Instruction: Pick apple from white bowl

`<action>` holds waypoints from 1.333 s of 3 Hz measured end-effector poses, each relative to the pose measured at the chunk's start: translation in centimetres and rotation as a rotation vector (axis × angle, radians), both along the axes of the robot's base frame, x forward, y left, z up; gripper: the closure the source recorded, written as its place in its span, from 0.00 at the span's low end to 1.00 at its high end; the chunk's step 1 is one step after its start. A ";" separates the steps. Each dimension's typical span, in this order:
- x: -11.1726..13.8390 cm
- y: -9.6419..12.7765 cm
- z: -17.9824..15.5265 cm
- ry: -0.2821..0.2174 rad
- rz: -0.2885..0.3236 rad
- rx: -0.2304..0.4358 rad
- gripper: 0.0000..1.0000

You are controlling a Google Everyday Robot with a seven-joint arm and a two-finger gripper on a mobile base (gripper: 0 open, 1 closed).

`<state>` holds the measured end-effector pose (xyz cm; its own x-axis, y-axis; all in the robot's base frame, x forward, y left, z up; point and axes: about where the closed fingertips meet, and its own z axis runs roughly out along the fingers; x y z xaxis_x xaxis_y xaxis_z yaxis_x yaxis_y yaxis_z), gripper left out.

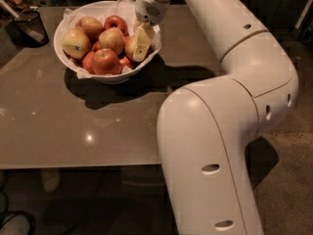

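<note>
Reaching into the glossy white round bowl (117, 76), the tool (142, 42) meets the pale yellow-gold apple (128, 48). Its grip state cannot be told.

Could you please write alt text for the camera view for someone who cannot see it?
The gripper of a white robot arm is against a pale yellow apple at the right edge of a paper-lined white bowl heaped with other apples, on a brown table. A dark mesh basket stands at the far left corner.

White arm (234, 82), cream claw (142, 42) at bowl (111, 77)
</note>
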<state>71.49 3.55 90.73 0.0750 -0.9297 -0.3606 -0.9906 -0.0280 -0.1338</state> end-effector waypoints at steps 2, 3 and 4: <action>0.3 0.4 -1.3 0.024 0.010 0.007 0.29; 0.3 0.4 -1.3 0.024 0.010 0.007 0.52; 0.3 0.4 -1.3 0.024 0.010 0.007 0.75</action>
<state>71.76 3.93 89.43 0.0758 -0.9262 -0.3694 -0.9932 -0.0374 -0.1099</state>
